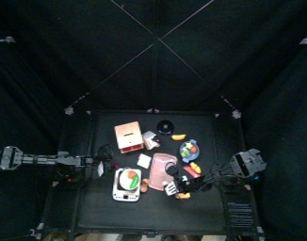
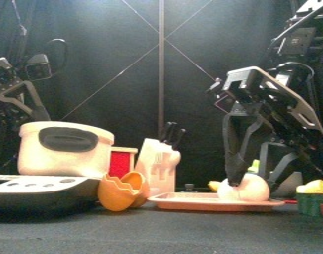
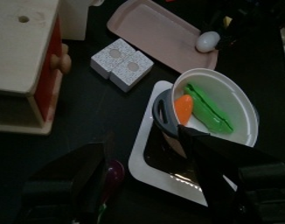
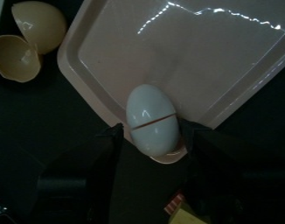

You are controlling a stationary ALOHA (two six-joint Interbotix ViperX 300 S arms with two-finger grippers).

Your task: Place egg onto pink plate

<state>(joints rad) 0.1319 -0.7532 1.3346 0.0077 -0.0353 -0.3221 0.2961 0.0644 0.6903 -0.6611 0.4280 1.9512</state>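
My right arm hangs down steeply, its gripper (image 4: 156,162) pointing down with fingers (image 4: 93,162) spread wide. My left arm is stretched out over the left part of the table.

Egg (image 4: 153,122) on pink plate (image 4: 180,61) edge

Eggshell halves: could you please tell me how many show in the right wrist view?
2 eggshell halves, side by side on the table off the pink plate's corner; more may be hidden.

A pink plate (image 3: 156,31) carries a white egg (image 3: 208,40) at its edge. Nearby sit a speckled white block (image 3: 124,64), a wooden box (image 3: 26,66), and a white bowl (image 3: 232,92) holding orange and green pieces.
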